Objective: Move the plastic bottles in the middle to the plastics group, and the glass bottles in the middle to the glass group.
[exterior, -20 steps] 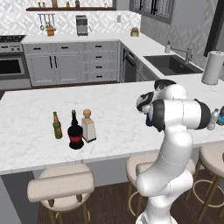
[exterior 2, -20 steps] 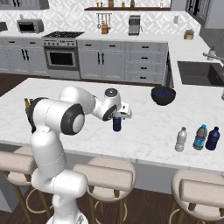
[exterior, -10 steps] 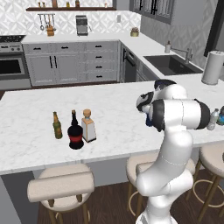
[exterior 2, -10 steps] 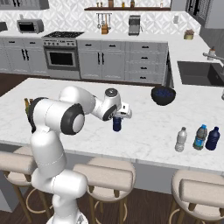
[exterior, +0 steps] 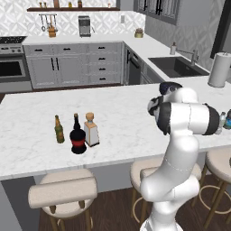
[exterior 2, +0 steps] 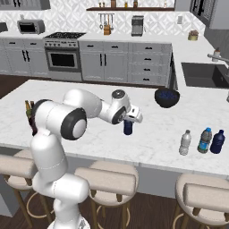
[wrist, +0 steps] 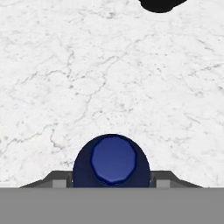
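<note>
Hand view looks straight down on the dark blue bottle (wrist: 113, 161), its cap between the two fingers (wrist: 59, 180) of the end effector (wrist: 113, 181), which press against its sides. Right base view has that bottle (exterior 2: 128, 127) under the end effector (exterior 2: 129, 120) near the middle of the marble table (exterior 2: 89, 134), with a dark bowl (exterior 2: 167, 97) beyond. Toward the table's right end stand a clear bottle (exterior 2: 185, 142), a teal-banded bottle (exterior 2: 205, 140) and another dark blue one (exterior 2: 218, 142). Left base view shows the olive bottle (exterior: 59, 129), black bottle (exterior: 78, 136) and square pale bottle (exterior: 91, 130) close together.
</note>
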